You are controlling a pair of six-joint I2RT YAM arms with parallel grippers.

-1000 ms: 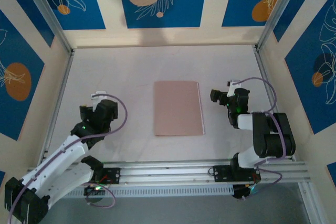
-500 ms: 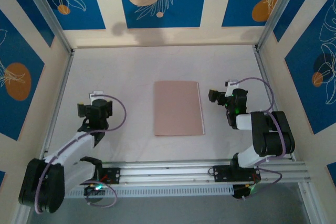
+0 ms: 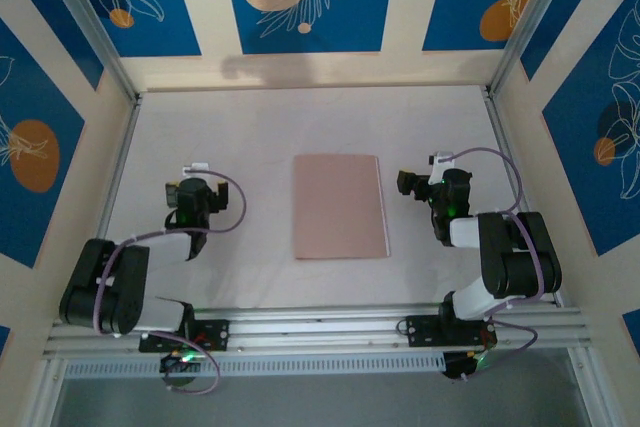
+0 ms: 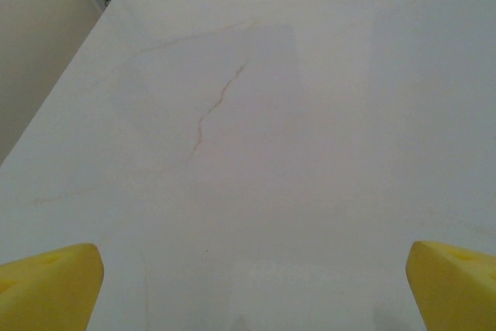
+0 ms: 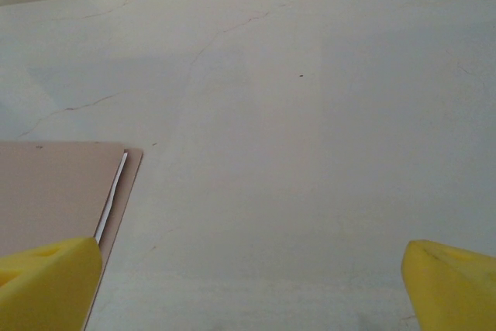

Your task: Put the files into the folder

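Folder (image 3: 340, 207) lies shut and flat mid-counter (image 3: 240, 127), long axis running near-to-far. Right gripper (image 3: 408, 184) sits near its right long edge, jaws wide, empty; folder is to its left. Left gripper (image 3: 188, 191) is farther off on the opp. side, jaws wide, nothing in them. Thin white edge of files (image 5: 113, 187) peeks from btwn covers on the right arm's side, so that arm's prob. better placed.

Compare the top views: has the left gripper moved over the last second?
Yes. The left gripper has shifted up the image, toward the far wall, and slightly nearer the folder, which lies unmoved.
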